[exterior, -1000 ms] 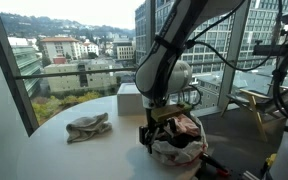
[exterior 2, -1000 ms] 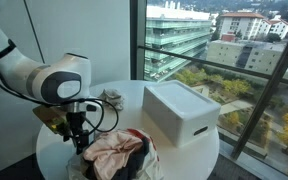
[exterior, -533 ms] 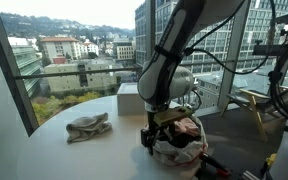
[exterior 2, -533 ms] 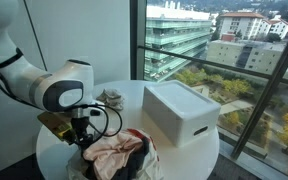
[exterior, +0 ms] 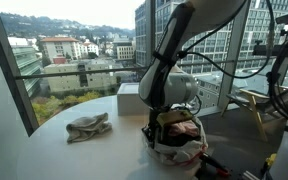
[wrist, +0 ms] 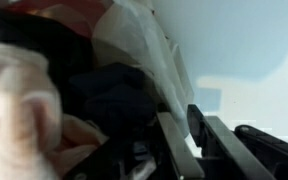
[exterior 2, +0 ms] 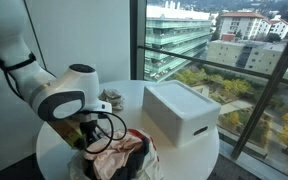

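A white plastic bag [exterior: 180,154] [exterior 2: 150,166] full of clothes [exterior: 184,129] [exterior 2: 120,154] in pink, red, white and dark stands on the round white table [exterior: 74,155] [exterior 2: 54,150]. My gripper [exterior: 156,132] [exterior 2: 87,138] [wrist: 176,112] is down at the edge of this pile. In the wrist view its two fingers [wrist: 172,140] stand close together, with the rim of the white plastic bag running down into the narrow gap between them. A dark garment [wrist: 109,90] and pink cloth [wrist: 24,100] lie just beside the fingers. The contact itself is blurred.
A crumpled grey-beige towel [exterior: 88,126] [exterior 2: 111,97] lies on the table away from the bag. A white box [exterior: 130,98] [exterior 2: 181,112] stands on the table by the window. Large windows surround the table, and the table's edge runs close to the bag.
The arm has sunk lower onto the edge of the clothes pile. The jaws have gone from wide open to nearly together around the white bag's rim.
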Controlling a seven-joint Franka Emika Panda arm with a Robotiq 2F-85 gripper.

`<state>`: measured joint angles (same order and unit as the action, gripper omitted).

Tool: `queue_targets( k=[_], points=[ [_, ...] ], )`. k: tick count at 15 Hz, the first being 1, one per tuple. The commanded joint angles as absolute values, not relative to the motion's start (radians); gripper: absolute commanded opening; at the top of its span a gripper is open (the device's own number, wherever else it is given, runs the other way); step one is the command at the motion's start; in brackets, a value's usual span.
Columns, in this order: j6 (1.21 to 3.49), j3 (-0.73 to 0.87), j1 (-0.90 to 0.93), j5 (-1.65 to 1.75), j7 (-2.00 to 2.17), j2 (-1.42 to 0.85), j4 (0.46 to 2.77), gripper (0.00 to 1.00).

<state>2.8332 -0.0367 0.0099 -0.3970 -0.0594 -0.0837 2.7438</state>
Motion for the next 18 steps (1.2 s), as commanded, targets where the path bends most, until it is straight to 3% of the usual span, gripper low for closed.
queue_targets(
  k=[1, 2, 3, 4, 6, 7, 9, 11, 18],
  points=[
    [2.867, -0.035, -0.023, -0.410, -0.088, -0.097, 2.743, 0.16],
    [2.862, -0.030, -0.030, -0.403, -0.081, -0.098, 2.743, 0.05],
    [2.860, -0.027, -0.036, -0.395, -0.077, -0.102, 2.743, 0.41],
    [2.851, -0.027, -0.042, -0.403, -0.078, -0.104, 2.743, 0.42],
    [2.852, -0.021, -0.044, -0.415, -0.085, -0.113, 2.744, 0.55],
    [2.848, -0.022, -0.052, -0.399, -0.069, -0.120, 2.743, 0.14],
    [2.834, -0.020, -0.054, -0.420, -0.073, -0.129, 2.744, 0.16],
    [2.834, -0.022, -0.059, -0.429, -0.077, -0.139, 2.743, 0.01],
    [2.602, -0.136, -0.125, -0.846, -0.432, -0.102, 2.666, 0.00]
  ],
)
